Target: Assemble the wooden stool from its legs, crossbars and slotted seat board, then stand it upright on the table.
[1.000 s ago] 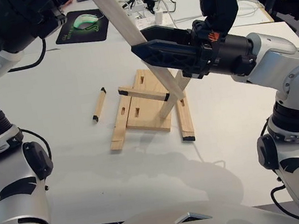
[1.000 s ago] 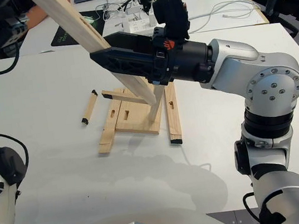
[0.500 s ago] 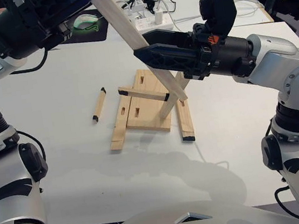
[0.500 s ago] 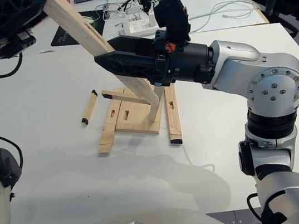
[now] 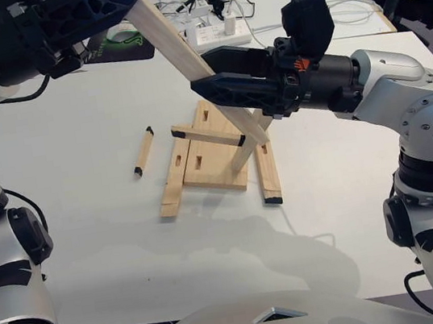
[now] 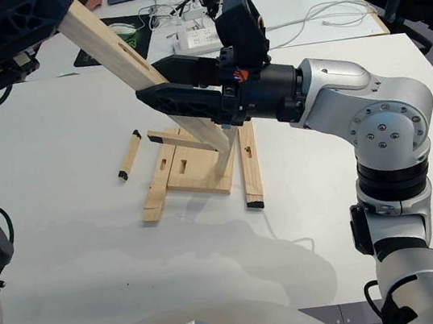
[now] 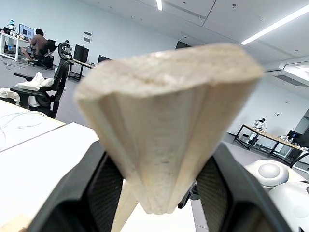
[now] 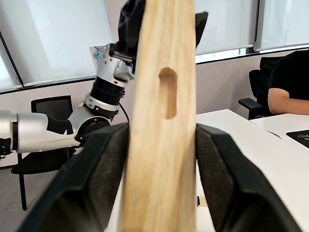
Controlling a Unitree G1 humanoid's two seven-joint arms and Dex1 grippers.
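Table: a white table (image 5: 80,231) with the loose wooden parts lying near its middle.
Long leg: a long leg (image 5: 174,42) is held off the table on a steep slant. Its top end is up toward the robot's left and its bottom end is low over the seat board. A slot (image 8: 167,92) cut in one face looks toward the right wrist camera.
Right gripper: the right gripper (image 5: 204,70) is clamped across the middle of the long leg, with one finger pressed on each side of the wood.
Left gripper: the left gripper (image 7: 157,188) is closed around the top of the long leg, and the cut end sticks out past the fingers.
Seat board: the seat board (image 5: 217,166) lies flat on the table under the right gripper, slots facing up.
Right-hand leg: the right-hand leg (image 5: 268,174) lies flat just beside the board's right edge, its black-capped end toward the robot.
Left-hand leg: the left-hand leg (image 5: 173,181) lies flat along the board's left edge.
Leaning stick: a leaning stick (image 5: 242,156) tilts up from the board toward the long leg's bottom end. The two may be touching, but the spot is too crowded to tell.
Crossbar: a black-tipped crossbar (image 5: 209,136) lies across the left-hand leg and the board.
Short bar: a short bar (image 5: 143,152) with black tips lies alone, left of the board and apart from it.
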